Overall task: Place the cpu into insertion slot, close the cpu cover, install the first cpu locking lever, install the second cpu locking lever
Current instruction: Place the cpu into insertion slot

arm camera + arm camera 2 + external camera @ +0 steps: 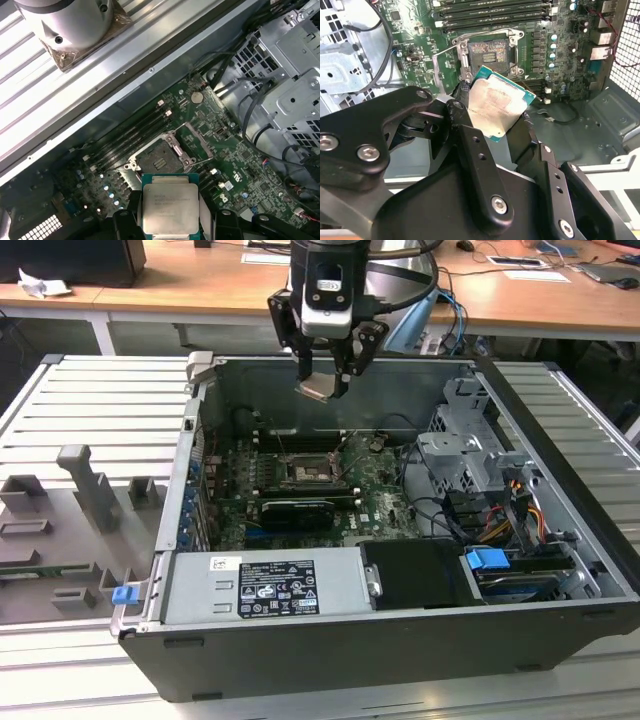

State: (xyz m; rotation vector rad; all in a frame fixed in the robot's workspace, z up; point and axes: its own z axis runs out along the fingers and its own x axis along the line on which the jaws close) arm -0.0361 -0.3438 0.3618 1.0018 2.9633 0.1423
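My gripper hangs above the back of the open computer case and is shut on the cpu. This cpu is a small square chip with a pale metal top on a green base, pinched at its edges between the black fingers. It hangs tilted in the air, well clear of the motherboard. Below it the insertion slot lies bare, its contact field exposed in both wrist views. The cpu cover stands swung open beside the slot, and thin wire levers are raised near it.
A silver power supply fills the case's near side. A metal drive cage with cables and a blue tab sits at the exterior view's right. Memory slots run beside the socket. Grey fixtures stand on the slatted table.
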